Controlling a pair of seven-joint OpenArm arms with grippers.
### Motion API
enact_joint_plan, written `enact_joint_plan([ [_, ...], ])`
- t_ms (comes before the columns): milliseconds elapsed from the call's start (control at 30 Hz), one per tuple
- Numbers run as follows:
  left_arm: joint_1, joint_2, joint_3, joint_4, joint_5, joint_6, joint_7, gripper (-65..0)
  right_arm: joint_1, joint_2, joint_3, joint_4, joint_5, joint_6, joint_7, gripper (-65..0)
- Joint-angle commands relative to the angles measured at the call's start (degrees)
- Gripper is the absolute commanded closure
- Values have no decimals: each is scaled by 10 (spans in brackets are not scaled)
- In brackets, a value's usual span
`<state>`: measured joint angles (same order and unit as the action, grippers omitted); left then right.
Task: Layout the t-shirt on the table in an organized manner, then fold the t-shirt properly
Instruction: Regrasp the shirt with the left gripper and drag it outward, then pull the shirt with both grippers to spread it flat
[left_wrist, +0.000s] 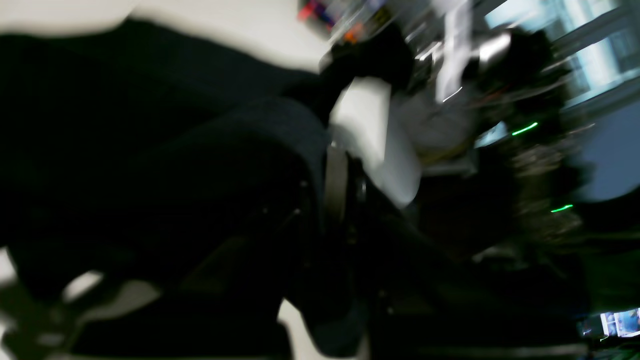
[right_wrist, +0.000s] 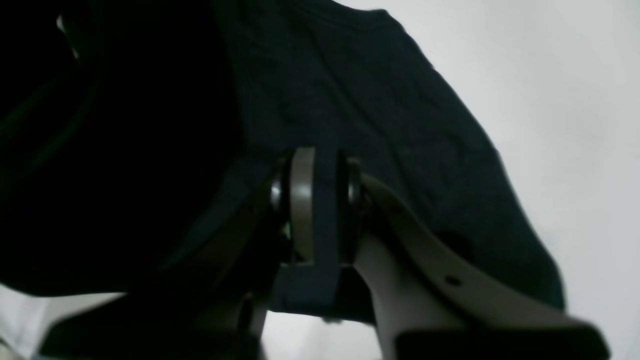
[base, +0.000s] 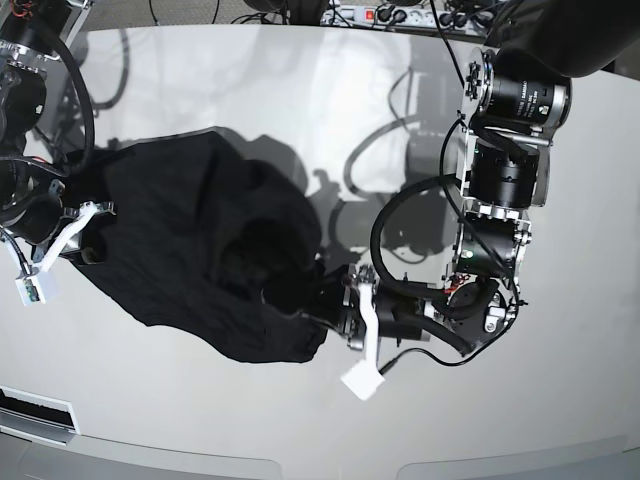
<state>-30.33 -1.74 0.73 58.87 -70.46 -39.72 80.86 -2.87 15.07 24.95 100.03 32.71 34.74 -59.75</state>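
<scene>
The black t-shirt (base: 180, 240) is held up between my grippers over the left half of the white table (base: 300, 90), bunched up toward its lower right. My left gripper (base: 332, 312) is shut on that bunched lower-right edge. The left wrist view is blurred, with dark cloth (left_wrist: 150, 150) filling its left side around the gripper (left_wrist: 332, 190). My right gripper (base: 85, 232) holds the shirt's left edge. In the right wrist view a fold of the t-shirt (right_wrist: 375, 110) is pinched between the pads of the gripper (right_wrist: 325, 200), over the table (right_wrist: 550, 100).
My left arm's joints (base: 500, 200) stand over the right half of the table. Cables and a power strip (base: 400, 15) run along the far edge. The table's rounded front edge (base: 300, 462) is near the bottom of the base view.
</scene>
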Motion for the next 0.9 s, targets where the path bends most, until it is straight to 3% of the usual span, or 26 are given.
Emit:
enact_joint_plan([
  [0,-20,4,-1,10,15,-3,-9,0,8,8,2,10,6,2,19,-107],
  [67,-21,-1,-1,10,88,-3,-9,0,8,8,2,10,7,2,22,-107],
  [267,-21,-33,-1,10,278,6,-149,0,8,8,2,10,7,2,22,-107],
  [400,-23,-54,-1,10,365,25,-197,0,8,8,2,10,6,2,26,-107],
  [533,-39,-76,-1,10,424,30,-212,0,8,8,2,10,-2,2,28,-107],
  [700,-71,-107,-1,10,473,79,-247,0,8,8,2,10,-2,1,28,-107],
  [867,-118,-124,-1,10,504,113,-290,0,8,8,2,10,-2,-26,28,-107],
])
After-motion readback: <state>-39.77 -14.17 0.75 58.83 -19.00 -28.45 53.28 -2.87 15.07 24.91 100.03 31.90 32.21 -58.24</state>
